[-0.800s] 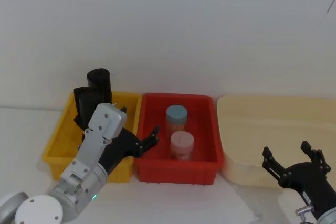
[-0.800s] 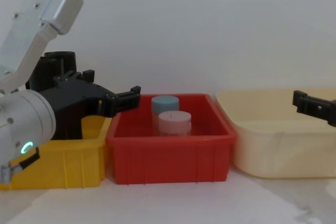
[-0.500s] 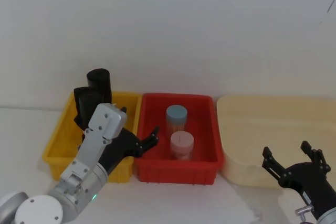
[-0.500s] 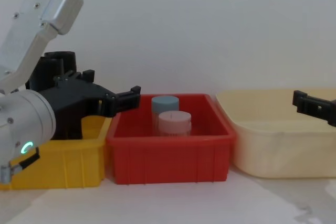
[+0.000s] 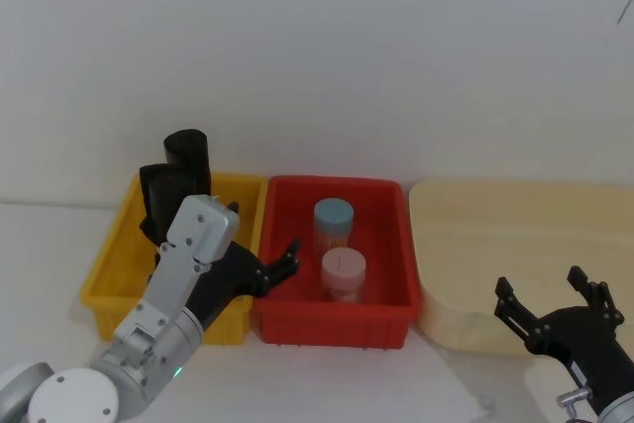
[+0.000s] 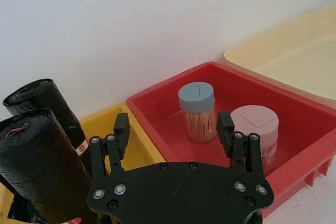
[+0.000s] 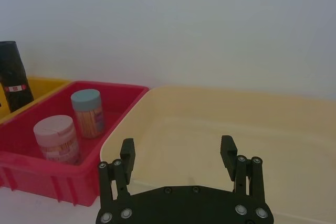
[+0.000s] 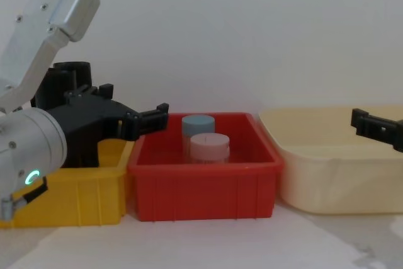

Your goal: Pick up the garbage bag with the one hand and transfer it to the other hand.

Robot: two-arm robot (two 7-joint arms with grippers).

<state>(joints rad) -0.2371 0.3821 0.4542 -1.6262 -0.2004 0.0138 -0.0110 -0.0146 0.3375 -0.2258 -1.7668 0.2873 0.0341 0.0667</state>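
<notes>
Our left hand (image 6: 173, 129), fingers spread, hovers by yellow bin (image 5: 102, 284); garbage bag (image 6: 42, 171) upright, just left of it. Right hand (image 7: 178, 153), fingers spread, well apart.

No writing can be read anywhere. The garbage bag (image 7: 12, 72) carries a small red-and-white label (image 7: 15, 87), but its print is too small to make out.

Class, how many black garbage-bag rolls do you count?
2: the front black plastic roll and the rear black plastic roll, both standing in the yellow plastic bin. More may be hidden.
</notes>
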